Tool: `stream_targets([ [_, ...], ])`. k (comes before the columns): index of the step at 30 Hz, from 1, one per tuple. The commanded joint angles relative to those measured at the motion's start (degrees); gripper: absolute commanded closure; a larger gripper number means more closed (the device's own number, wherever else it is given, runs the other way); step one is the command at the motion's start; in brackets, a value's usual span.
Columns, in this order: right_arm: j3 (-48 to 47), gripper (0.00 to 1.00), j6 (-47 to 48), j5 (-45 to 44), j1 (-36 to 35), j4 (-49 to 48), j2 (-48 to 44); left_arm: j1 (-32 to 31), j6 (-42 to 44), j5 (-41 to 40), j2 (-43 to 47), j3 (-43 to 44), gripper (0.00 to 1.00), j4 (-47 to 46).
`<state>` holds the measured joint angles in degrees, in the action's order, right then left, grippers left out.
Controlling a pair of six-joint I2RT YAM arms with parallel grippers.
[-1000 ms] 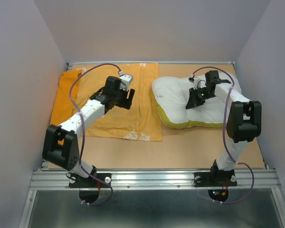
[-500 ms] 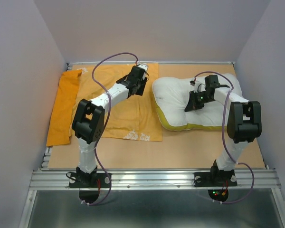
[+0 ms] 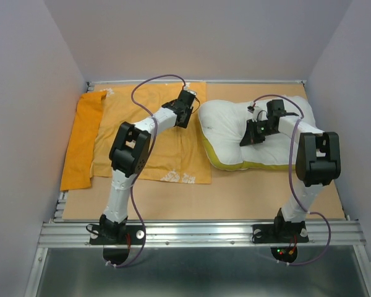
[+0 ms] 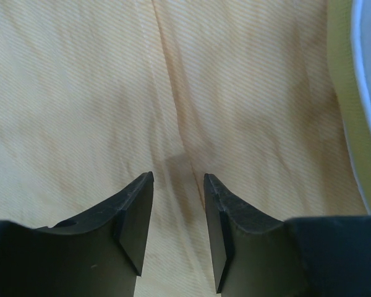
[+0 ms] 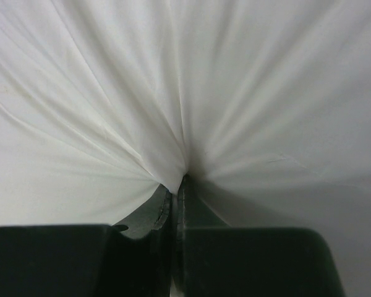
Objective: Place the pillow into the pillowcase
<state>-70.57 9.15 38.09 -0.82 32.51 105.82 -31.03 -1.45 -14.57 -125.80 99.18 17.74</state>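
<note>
- Left arm has swung across from mid-pillowcase to a crease short of the cloth's right edge; its jaws have narrowed on the way. Right arm has barely shifted on the pillow.
- left gripper (image 4: 178,179): jaws apart, a clear gap between them, pointed down at a crease in the pillowcase (image 3: 167,148). Nothing is clamped yet, and I can't tell whether the tips touch the cloth.
- right gripper (image 5: 176,185): jaws together, pinching a tuck of the pillow (image 3: 222,124); wrinkles fan out from the pinch point.
- Pillow is outside the case, flat on the right side of the table (image 3: 253,192), with its left edge hard against the pillowcase's right edge.
- Pillowcase lies spread flat on the left, its far-left strip folded over. I can't see which edge is the opening.
- Why, as I read it: the right arm holds the pillow ready to drag or feed it in. The left is lining up on a crease inside the case edge nearest the pillow, probably to lift a layer and open a mouth.
- Insertion not started.
- Count: 1 pillow, 1 pillowcase, 2 arms, 2 grippers.
</note>
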Motion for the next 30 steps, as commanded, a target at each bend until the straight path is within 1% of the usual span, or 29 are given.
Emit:
stream_targets([
  [1,2.2,0.99,-0.4,-0.7,0.0,0.5,-0.2,-0.1,-0.4,-4.1,-0.6,3.8,0.54,1.1],
  [5,2.3,0.99,-0.4,-0.8,-0.1,0.6,0.0,0.0,-0.2,-5.6,-2.4,5.6,0.55,1.4],
  [6,2.3,0.99,-0.4,-0.7,-0.1,0.6,0.1,0.0,-0.3,-6.3,-3.0,6.4,0.58,1.4],
  [8,2.3,1.0,-0.3,-0.7,0.0,0.6,0.0,0.1,0.0,-7.5,-3.5,7.3,0.59,1.6],
  [10,2.3,0.99,-0.3,-0.7,-0.1,0.6,0.0,0.1,0.2,-8.1,-3.9,8.4,0.62,2.0],
  [13,2.4,1.0,-0.2,-0.7,0.0,0.5,0.1,0.4,0.7,-8.2,-4.0,8.9,0.63,2.1],
  [16,2.5,0.99,-0.1,-0.6,-0.1,0.5,0.2,0.7,0.8,-6.6,-3.9,9.9,0.65,2.7],
  [18,2.6,1.0,0.0,-0.6,0.0,0.5,0.2,0.7,0.9,-3.5,-3.4,9.7,0.62,2.3],
  [19,2.6,0.99,0.0,-0.6,-0.1,0.5,0.2,0.7,1.0,-2.6,-2.9,9.7,0.58,2.0],
  [20,2.5,0.99,0.1,-0.6,-0.1,0.5,0.3,0.7,0.9,-1.7,-3.0,9.8,0.55,2.0],
  [21,2.5,0.99,0.0,-0.6,0.0,0.5,0.3,0.6,1.0,-1.7,-3.2,10.3,0.51,2.0],
  [23,2.4,0.99,0.0,-0.5,-0.1,0.6,0.4,0.6,1.1,-1.9,-4.1,11.2,0.48,2.6],
  [30,2.3,1.0,0.0,-0.8,0.0,0.6,0.5,0.6,1.1,-3.4,-6.8,13.1,0.47,2.8],
])
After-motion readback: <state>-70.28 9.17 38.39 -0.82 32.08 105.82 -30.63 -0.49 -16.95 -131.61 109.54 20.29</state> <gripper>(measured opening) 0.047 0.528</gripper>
